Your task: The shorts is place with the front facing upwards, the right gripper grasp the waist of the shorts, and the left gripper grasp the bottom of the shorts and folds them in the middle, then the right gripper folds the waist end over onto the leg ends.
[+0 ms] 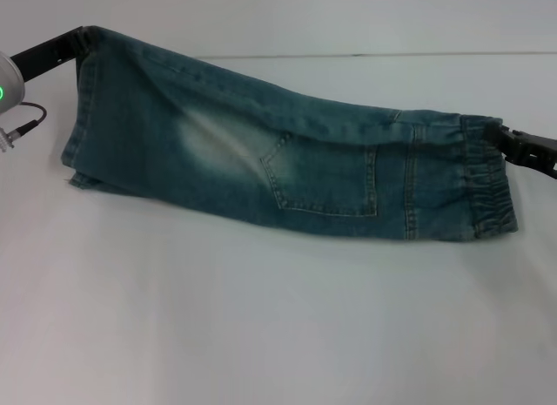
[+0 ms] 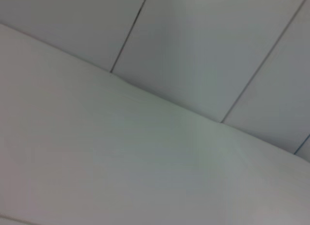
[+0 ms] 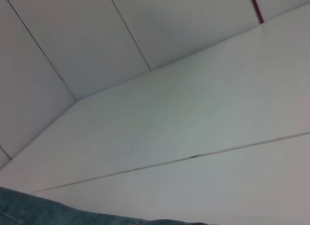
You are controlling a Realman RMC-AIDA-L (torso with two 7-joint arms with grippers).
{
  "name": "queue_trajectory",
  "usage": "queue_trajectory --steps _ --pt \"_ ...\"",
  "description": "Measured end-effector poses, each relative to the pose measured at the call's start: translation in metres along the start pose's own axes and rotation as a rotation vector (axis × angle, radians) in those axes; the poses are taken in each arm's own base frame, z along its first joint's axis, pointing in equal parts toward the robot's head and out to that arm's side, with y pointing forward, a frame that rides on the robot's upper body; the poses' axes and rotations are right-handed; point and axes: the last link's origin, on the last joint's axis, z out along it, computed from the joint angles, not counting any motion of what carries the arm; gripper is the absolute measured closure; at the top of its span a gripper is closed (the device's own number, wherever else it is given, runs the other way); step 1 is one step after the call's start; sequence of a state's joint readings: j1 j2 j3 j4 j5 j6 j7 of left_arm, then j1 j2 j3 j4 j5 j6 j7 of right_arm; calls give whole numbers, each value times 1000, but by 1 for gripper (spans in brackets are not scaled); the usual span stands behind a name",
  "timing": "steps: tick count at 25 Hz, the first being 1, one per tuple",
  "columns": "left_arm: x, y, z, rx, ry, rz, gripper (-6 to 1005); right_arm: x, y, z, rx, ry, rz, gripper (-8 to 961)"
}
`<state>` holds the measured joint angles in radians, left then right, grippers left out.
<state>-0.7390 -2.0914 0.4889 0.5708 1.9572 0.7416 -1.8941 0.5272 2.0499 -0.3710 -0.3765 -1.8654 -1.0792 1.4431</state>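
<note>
The blue-green denim shorts [image 1: 261,161] hang stretched across the head view, folded lengthwise, with a patch pocket [image 1: 326,174] facing me. At the upper left, my left gripper [image 1: 80,37] is shut on the top corner of the leg ends [image 1: 78,118], holding them above the table. On the right, my right gripper [image 1: 503,139] is shut on the upper corner of the gathered waist [image 1: 487,187]. The lower edge of the shorts rests on or just over the white table [image 1: 278,318]. In the right wrist view, only a strip of denim [image 3: 48,210] shows. The left wrist view shows no cloth.
White tabletop lies all around and in front of the shorts. A pale wall [image 1: 348,17] rises behind the table's far edge. A cable [image 1: 26,122] hangs off the left arm at the left border.
</note>
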Motion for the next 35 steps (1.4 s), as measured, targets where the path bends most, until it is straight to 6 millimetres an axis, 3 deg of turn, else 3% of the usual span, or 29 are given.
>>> queue_trajectory --steps 8,16,18,27,29,35 --pt "-2 5 4 2 -18 23 913 -1 3 7 -10 42 2 896" --pt "-10 3 8 43 -35 39 880 1 2 6 -4 63 5 726" --pt "-12 2 8 45 -43 32 807 2 1 5 -3 70 5 684" --pt "-18 -1 4 26 -58 13 457 -1 -9 -6 6 110 9 302" --pt "-19 1 3 6 -65 12 258 -4 -11 -8 2 132 6 218" --pt "-18 8 -8 -105 -86 29 59 -27 -14 -22 -41 152 26 11"
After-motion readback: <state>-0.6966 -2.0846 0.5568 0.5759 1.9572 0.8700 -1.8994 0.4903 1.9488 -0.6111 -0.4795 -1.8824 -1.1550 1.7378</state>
